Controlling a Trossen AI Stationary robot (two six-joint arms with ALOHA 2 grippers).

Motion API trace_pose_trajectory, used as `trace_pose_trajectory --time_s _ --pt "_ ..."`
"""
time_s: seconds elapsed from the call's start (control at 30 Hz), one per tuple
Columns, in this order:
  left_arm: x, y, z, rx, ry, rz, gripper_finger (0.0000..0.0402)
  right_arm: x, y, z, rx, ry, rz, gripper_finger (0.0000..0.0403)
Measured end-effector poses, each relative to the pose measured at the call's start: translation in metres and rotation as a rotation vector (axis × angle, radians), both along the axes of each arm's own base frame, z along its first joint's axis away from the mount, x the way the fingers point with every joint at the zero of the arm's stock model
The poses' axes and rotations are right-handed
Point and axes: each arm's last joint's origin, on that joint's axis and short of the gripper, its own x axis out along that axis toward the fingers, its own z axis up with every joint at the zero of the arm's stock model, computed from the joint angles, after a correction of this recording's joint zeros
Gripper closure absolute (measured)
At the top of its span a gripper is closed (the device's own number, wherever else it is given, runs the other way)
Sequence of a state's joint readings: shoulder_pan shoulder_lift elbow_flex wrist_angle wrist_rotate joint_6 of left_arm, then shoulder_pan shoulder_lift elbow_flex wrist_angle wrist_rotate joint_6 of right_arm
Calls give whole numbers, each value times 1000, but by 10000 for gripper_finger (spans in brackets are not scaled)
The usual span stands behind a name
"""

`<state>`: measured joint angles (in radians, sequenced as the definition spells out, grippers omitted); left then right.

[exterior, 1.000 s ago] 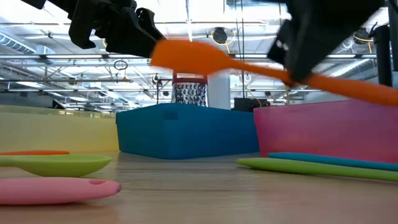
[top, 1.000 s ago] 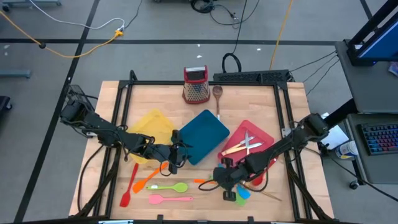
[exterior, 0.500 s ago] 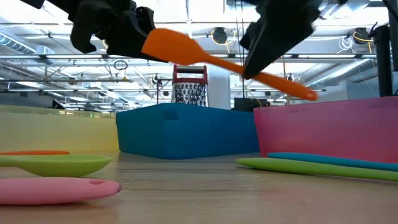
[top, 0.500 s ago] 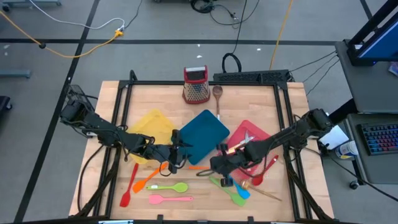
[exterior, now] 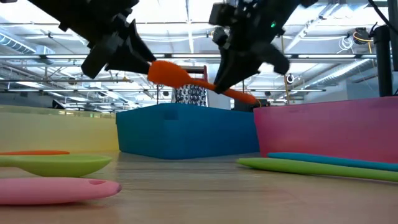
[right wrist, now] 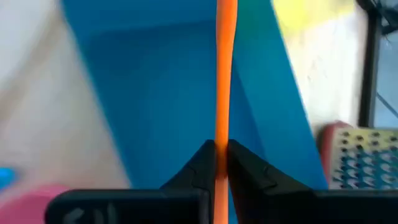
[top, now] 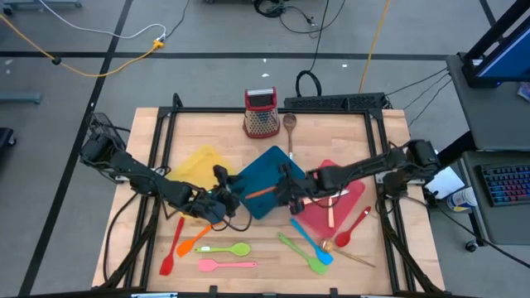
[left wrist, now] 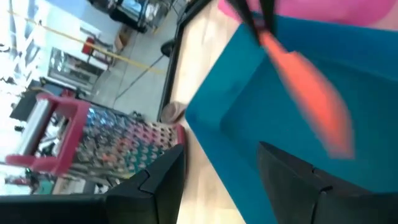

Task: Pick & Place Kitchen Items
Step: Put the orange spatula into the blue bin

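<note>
Our right pincer (top: 286, 189) is clenched on the handle of an orange spatula (top: 263, 191), which we hold in the air above the blue tray (top: 269, 176) near the middle of the bench (top: 331, 124). In the right wrist view the handle runs straight out between our two dark fingers (right wrist: 200, 163), with the tray's blue floor behind it. From table height the spatula hangs tilted above the tray's front wall, blade toward the left arm.

Our left pincer (top: 222, 199) stands released, its fingers (left wrist: 163, 180) spread with nothing between them, just at the tray's eight o'clock edge; its wrist view looks across the blue tray at the blurred orange blade (left wrist: 311, 102).

From the blue tray outward: a yellow tray (top: 201, 165) at nine o'clock, a pink tray (top: 344, 203) at four o'clock holding a pale utensil. At twelve o'clock stand a red-topped grater (top: 261, 112) and a wooden spoon (top: 290, 128). Along the bench's six o'clock side lie a green spoon (top: 225, 249), a pink spoon (top: 225, 265), a red spatula (top: 172, 246), another orange utensil (top: 196, 238), a blue utensil (top: 313, 242), a green one (top: 303, 253) and a red spoon (top: 353, 227).
</note>
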<state>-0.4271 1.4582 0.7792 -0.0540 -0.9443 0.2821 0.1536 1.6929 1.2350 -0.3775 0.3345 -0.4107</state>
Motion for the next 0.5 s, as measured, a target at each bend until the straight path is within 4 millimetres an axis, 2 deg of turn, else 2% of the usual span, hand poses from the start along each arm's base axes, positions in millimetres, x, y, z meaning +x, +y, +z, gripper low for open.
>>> trace_pose_trajectory --time_s 0.13,0.23,0.37,0.5 --pt "-2 1 -3 -46 -9 35 199 8 -31 -12 50 39 -23 383" --pt "-4 1 -4 -76 1 37 199 12 -46 -23 122 60 -21 384" --pt "-11 4 0 -156 38 2 199 16 -59 -35 127 99 -9 381" --pt "-26 9 13 -264 51 -5 199 17 -65 -35 117 85 -7 363"
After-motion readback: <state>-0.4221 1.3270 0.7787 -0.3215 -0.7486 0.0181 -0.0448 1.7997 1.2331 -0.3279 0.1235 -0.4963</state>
